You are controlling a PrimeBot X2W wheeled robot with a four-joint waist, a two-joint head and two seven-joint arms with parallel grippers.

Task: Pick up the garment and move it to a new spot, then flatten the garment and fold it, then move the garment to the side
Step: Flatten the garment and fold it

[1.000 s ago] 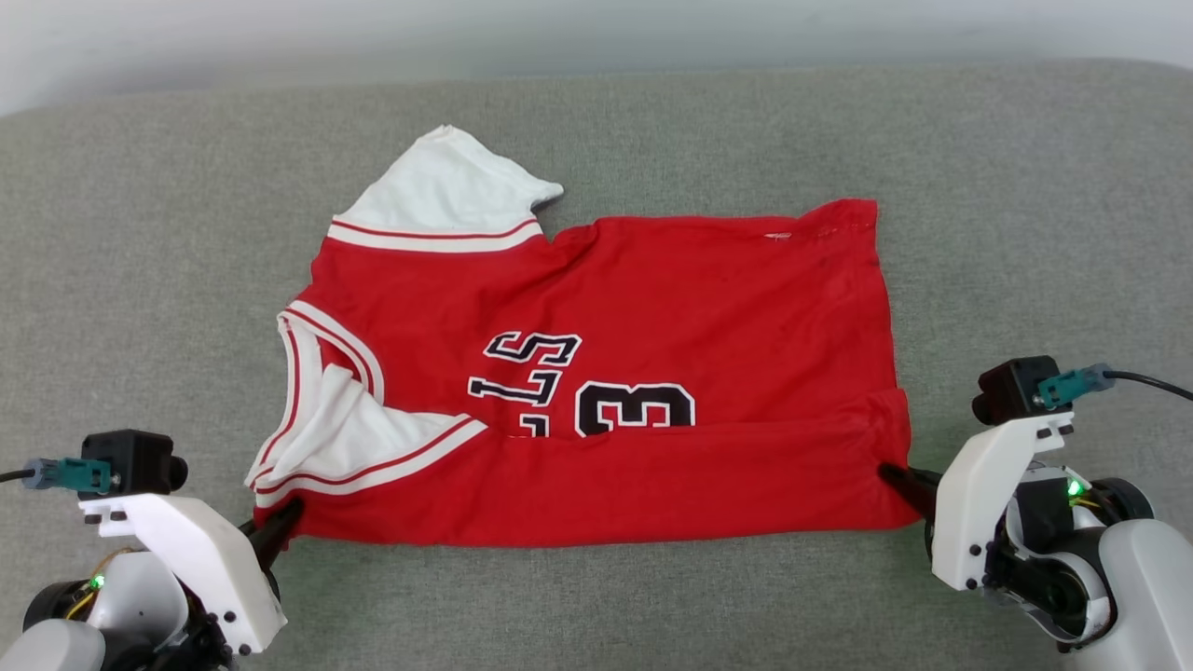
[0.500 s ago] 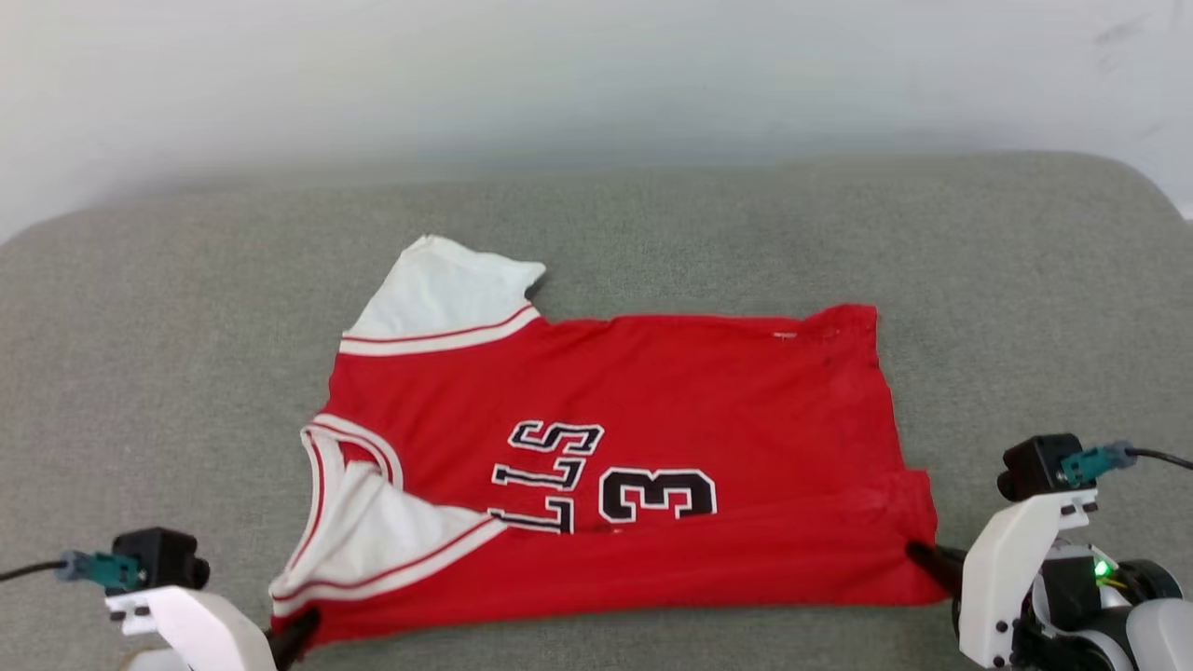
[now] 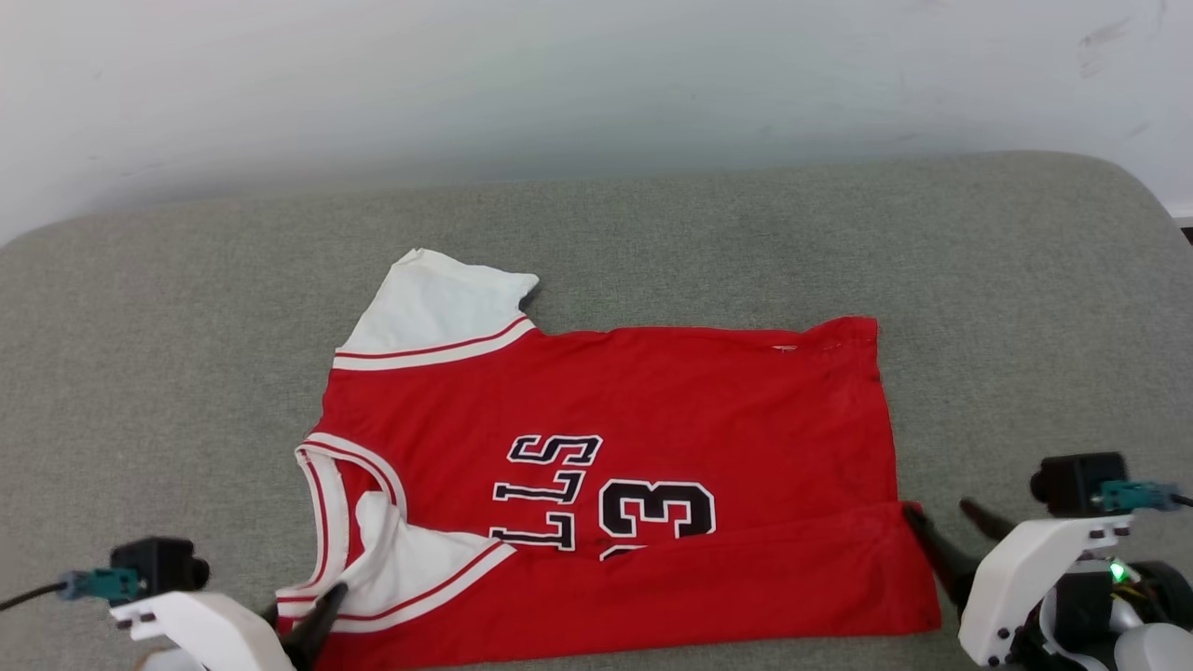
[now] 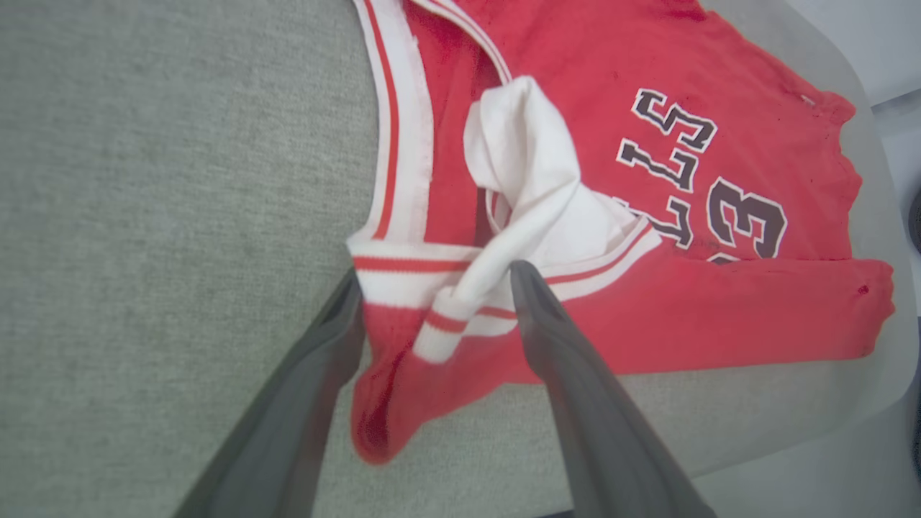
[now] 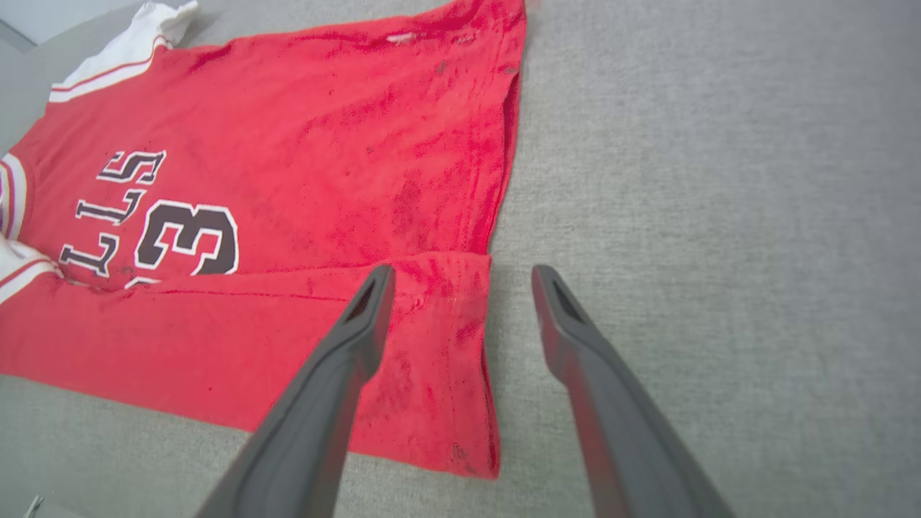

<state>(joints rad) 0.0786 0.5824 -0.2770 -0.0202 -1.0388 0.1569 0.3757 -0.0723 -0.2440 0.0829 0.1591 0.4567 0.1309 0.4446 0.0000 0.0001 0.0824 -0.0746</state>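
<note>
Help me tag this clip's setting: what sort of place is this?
Likely an indoor lab or test room: a grey fabric-covered padded surface with rounded corners, a plain white wall behind it, one red jersey laid out.

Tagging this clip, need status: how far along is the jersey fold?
Done: the garment lies flat on the grey cushion, its near edge folded up into a strip covering part of the lettering. In hand: nothing; left gripper and right gripper stand open at the strip's two ends. Left: probably further folds, then moving it aside.
</note>
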